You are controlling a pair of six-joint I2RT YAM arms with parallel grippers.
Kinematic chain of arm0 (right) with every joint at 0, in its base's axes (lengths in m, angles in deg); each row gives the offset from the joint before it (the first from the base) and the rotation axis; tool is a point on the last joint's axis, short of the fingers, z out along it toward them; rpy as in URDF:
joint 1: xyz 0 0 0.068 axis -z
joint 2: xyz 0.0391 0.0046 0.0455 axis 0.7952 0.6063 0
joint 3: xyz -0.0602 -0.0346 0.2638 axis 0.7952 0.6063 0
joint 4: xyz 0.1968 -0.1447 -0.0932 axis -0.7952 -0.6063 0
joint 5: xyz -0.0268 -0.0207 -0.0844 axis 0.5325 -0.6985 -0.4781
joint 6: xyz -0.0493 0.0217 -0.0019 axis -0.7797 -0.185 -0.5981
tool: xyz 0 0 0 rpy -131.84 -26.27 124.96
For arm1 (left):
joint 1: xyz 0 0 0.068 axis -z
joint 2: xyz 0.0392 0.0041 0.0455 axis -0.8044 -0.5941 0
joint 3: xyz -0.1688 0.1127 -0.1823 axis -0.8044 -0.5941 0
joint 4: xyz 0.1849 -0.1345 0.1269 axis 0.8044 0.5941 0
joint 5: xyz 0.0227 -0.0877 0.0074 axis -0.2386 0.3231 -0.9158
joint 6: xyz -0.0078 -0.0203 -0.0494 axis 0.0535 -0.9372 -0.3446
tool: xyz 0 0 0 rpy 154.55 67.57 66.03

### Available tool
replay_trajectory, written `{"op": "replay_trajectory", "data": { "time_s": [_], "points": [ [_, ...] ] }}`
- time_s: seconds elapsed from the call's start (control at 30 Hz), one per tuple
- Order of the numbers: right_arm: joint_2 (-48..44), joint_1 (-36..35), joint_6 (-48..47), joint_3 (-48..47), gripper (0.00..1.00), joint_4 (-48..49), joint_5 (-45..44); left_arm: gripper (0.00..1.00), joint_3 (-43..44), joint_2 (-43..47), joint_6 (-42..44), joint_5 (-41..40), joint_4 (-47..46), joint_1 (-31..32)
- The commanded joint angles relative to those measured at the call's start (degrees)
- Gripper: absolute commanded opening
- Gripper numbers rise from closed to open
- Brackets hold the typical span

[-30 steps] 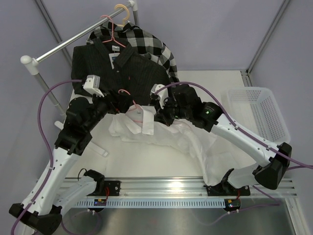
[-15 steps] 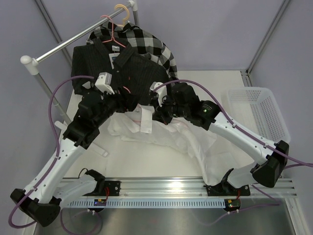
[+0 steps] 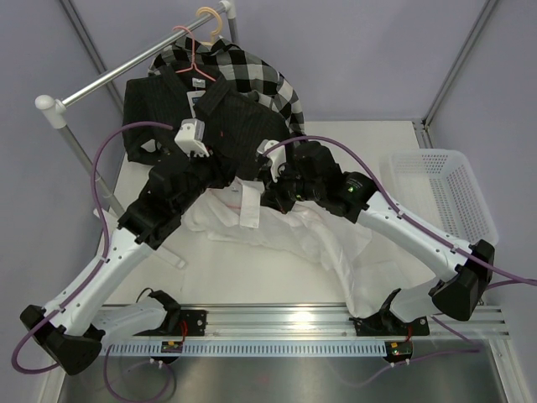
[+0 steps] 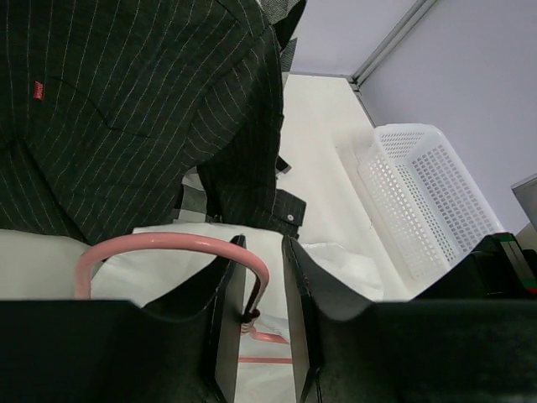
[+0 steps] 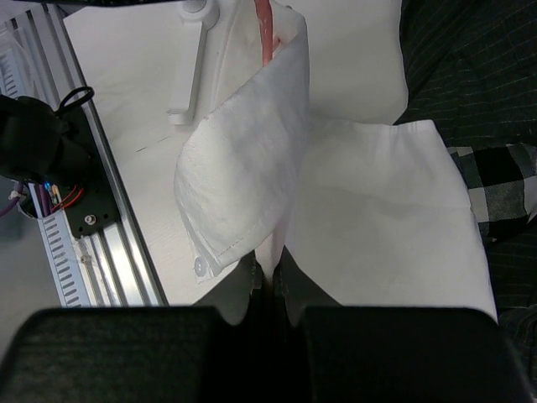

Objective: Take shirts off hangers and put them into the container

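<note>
Nearest, the right claw point(image 5: 268, 281) is pressed together on a fold of the white shirt point(image 5: 377, 210), which lies crumpled on the worktop point(image 3: 243, 277). Beyond it, the left claw point(image 4: 264, 252) is narrowly spread astride the hook of the pink hanger point(image 4: 168, 246), not pinching it. It should clamp the wire firmly, then draw it out while the right claw pins the cloth. The basket point(image 3: 445, 189) sits far right.

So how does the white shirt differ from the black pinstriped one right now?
The white shirt is plain and lies crumpled on the near part of the table. The black pinstriped shirt is faintly striped and hangs farther back, from the rail. The white shirt is pinched in the right gripper's shut jaws, while nothing grips the black pinstriped shirt. Both are collared shirts, and both are outside the basket.
</note>
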Motion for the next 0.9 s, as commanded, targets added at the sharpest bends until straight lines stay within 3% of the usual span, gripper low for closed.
{"op": "replay_trajectory", "data": {
  "time_s": [0.0, 0.13, 0.2, 0.23, 0.3, 0.5, 0.57, 0.67, 0.7, 0.87],
  "points": [
    [-1.82, 0.37, 1.12, -1.67, 0.0, 3.49, -0.31, 0.28, 1.58, -0.25, 0.17, -3.2, -2.91, 1.18],
    [-2.7, 0.46, 2.53, -1.23, 0.0, 4.63, -0.84, 0.33, 1.67, -0.6, 0.52, -4.69, -3.0, 1.89],
    [-3.05, 0.37, 3.14, -1.14, 0.0, 5.24, -0.84, 0.26, 1.94, -0.61, 1.31, -5.83, -2.91, 2.24],
    [-3.14, 0.37, 3.76, -1.23, 0.0, 5.33, -0.84, 0.12, 1.94, -0.69, 1.57, -6.1, -3.0, 2.33],
    [-3.14, 0.37, 4.38, -1.23, 0.0, 5.42, -0.84, 0.0, 2.29, -1.13, 2.1, -6.98, -3.0, 2.5],
    [-4.45, 0.37, 8.5, -0.01, 0.03, 6.39, -2.07, 0.0, 5.0, -3.76, 3.69, -8.91, -3.18, 3.12],
    [-5.24, 0.37, 9.47, -0.09, 0.11, 5.69, -3.46, 0.0, 5.71, -4.38, 4.04, -9.88, -3.26, 3.64],
    [-7.79, 0.37, 11.93, -0.18, 0.39, 4.28, -6.53, 0.0, 6.5, -4.91, 4.21, -11.9, -3.35, 4.0],
    [-9.62, 0.37, 12.55, 0.0, 0.54, 3.32, -7.25, 0.0, 6.33, -4.91, 4.13, -12.6, -3.44, 4.0],
    [-14.99, 0.37, 17.73, 0.7, 0.87, -0.2, -13.65, 0.0, 3.7, -3.25, 5.18, -14.27, -4.58, 4.0]
  ]
}}
